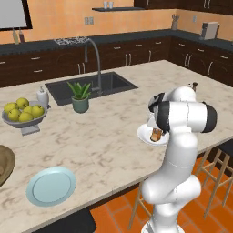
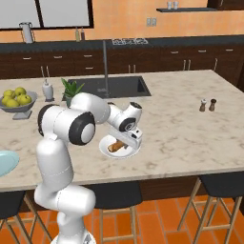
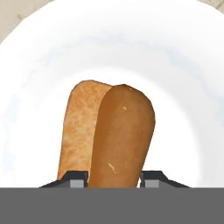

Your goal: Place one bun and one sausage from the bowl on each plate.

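Gripping the sausage (image 3: 121,140) between my jaws, I hang low over the white plate (image 2: 135,150) on the bench (image 1: 113,136). A bun (image 3: 78,131) lies just beside it, seemingly on the plate. My own arm hides much of the plate. The blue plate (image 1: 51,185) sits well apart; the bowl (image 1: 4,164) is cut off.

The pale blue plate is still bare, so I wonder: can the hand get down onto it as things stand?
Probably yes: the round pale blue plate lies uncovered on open marble counter, though the hand sits shut on a brown sausage over the white plate.
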### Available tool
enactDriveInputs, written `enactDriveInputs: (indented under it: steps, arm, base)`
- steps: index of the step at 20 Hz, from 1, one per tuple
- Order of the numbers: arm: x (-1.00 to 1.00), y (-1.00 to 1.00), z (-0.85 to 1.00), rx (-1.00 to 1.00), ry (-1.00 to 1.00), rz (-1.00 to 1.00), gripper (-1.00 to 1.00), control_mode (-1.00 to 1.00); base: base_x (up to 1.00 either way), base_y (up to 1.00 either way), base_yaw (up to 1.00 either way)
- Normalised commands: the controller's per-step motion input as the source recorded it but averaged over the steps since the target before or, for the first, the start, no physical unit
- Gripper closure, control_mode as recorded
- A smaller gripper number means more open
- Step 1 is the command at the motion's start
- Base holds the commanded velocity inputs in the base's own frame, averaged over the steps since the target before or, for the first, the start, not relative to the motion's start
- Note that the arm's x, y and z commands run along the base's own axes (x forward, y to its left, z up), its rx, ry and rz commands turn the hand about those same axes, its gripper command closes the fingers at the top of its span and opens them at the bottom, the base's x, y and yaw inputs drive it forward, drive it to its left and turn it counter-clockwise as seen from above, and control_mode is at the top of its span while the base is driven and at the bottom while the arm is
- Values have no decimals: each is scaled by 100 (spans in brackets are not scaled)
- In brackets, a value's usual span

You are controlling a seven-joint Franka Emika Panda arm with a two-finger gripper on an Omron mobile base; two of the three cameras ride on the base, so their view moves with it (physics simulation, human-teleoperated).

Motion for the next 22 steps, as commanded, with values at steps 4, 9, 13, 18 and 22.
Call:
enactDriveInputs:
  steps: [4,9,13,18,22]
  arm:
    - [0,1,1,0,0,0,-100,-100]
    - [-1,2,8,0,0,0,-100,-100]
    - [-20,0,56,0,0,0,-100,-100]
    - [-74,12,77,0,-1,2,-100,-100]
    - [-100,31,37,0,0,5,-100,-100]
  base:
    - [0,0,0]
    - [0,0,0]
    - [0,0,0]
    - [0,0,0]
    - [0,0,0]
